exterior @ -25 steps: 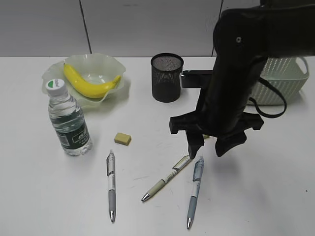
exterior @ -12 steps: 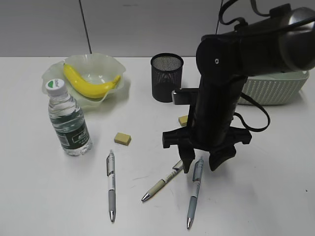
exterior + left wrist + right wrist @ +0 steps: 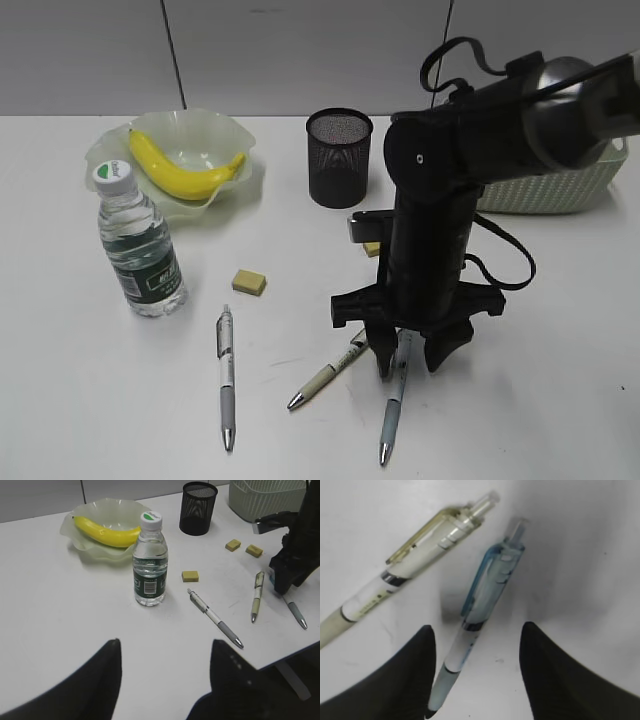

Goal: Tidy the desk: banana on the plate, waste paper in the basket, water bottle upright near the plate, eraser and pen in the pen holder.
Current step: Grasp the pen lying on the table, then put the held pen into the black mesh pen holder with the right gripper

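My right gripper (image 3: 408,362) (image 3: 477,630) is open and low over the table, its fingers on either side of the blue pen (image 3: 393,405) (image 3: 485,600). An olive pen (image 3: 325,378) (image 3: 415,555) lies just left of it and a grey pen (image 3: 227,375) farther left. A yellow eraser (image 3: 249,282) lies by the upright water bottle (image 3: 140,245). The banana (image 3: 185,170) lies on the pale green plate (image 3: 230,135). The black mesh pen holder (image 3: 338,158) stands at the back. My left gripper (image 3: 165,647) is open and empty above the table's near side. No waste paper shows.
A pale green basket (image 3: 570,185) stands at the back right, partly behind the right arm. Two more erasers (image 3: 233,545) (image 3: 254,550) lie near the pen holder; one (image 3: 372,247) peeks out beside the arm in the exterior view.
My right arm has come down, bringing the open fingers from above the pen tops to astride the blue pen. Nothing else has moved.
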